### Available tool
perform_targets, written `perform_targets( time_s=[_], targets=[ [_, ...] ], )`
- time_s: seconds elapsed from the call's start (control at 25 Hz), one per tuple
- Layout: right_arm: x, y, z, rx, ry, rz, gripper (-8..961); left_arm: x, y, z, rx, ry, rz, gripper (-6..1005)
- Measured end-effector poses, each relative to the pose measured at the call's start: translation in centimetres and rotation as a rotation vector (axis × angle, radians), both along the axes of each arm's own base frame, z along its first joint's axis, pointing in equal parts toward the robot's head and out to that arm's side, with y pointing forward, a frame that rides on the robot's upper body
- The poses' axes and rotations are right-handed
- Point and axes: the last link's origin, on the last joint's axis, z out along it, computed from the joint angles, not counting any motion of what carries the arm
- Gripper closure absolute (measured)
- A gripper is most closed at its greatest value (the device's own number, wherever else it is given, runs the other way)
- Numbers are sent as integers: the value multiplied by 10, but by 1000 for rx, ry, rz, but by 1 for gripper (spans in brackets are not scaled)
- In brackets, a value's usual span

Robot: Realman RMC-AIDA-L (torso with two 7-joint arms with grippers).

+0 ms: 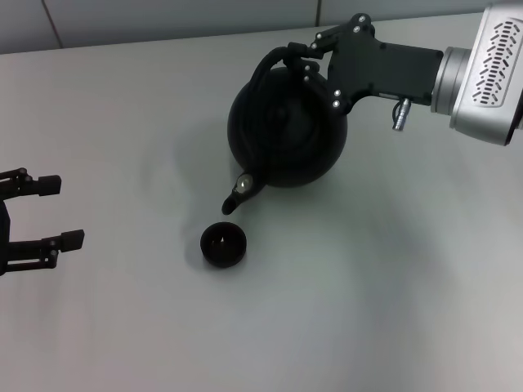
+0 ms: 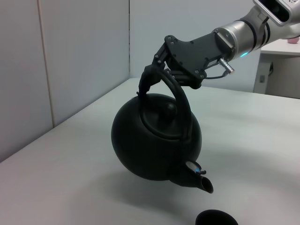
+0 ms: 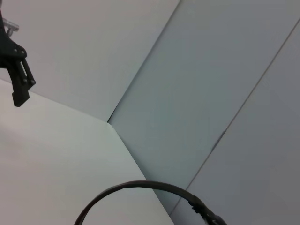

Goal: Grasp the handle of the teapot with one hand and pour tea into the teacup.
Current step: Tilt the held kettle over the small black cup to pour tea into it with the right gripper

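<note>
Head view: right gripper (image 1: pixel 309 59) clenches arched black handle (image 1: pixel 274 61); round matte black teapot (image 1: pixel 286 131) tilts, spout just above tiny black teacup (image 1: pixel 224 244). Tip slowly (left gripper (image 1: pixel 61 212) splayed, far from teacup).

The tilted teapot (image 1: pixel 286 135) hangs over the surface (image 1: pixel 392 310), its spout just above the teacup (image 1: pixel 224 245). Bare surface lies between the teacup and the left end effector (image 1: pixel 69 212), and to the near right.

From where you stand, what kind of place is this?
Probably a lab or office test bench: a bare pale table, plain partition walls, and only a teapot and teacup set out.
</note>
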Motion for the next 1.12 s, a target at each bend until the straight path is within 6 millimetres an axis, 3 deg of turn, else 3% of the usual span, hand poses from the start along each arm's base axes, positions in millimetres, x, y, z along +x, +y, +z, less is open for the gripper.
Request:
perform_targets(
  time_s=[1.12],
  targets=[
    [-15, -2, 1, 15, -82, 94, 891, -1, 0, -3, 12, -7, 12, 185]
  ],
)
